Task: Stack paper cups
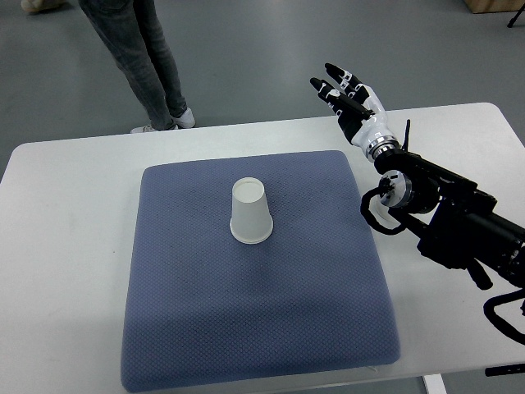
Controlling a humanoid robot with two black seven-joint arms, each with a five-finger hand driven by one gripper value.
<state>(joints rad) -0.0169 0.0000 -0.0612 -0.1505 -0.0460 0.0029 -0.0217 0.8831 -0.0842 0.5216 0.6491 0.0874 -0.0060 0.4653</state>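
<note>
The right hand [349, 98] has black fingers and a white back, joined by a silver wrist ring. Its arm [459, 217] is black, boxy, with looping black cables.

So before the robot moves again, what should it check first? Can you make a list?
1. Cup on the pad: ok. One white paper cup stands upside down near the middle of the blue pad.
2. Second cup to stack: not ok. No other loose cup shows on the table.
3. Whether that cup is already a stack: cannot tell.
4. Right hand free: ok. Its fingers are spread and hold nothing, up past the pad's far right corner.
5. Path to the cup: ok. Nothing lies between hand and cup.
6. People close by: not ok. A person's legs stand just beyond the table's far edge.
</note>
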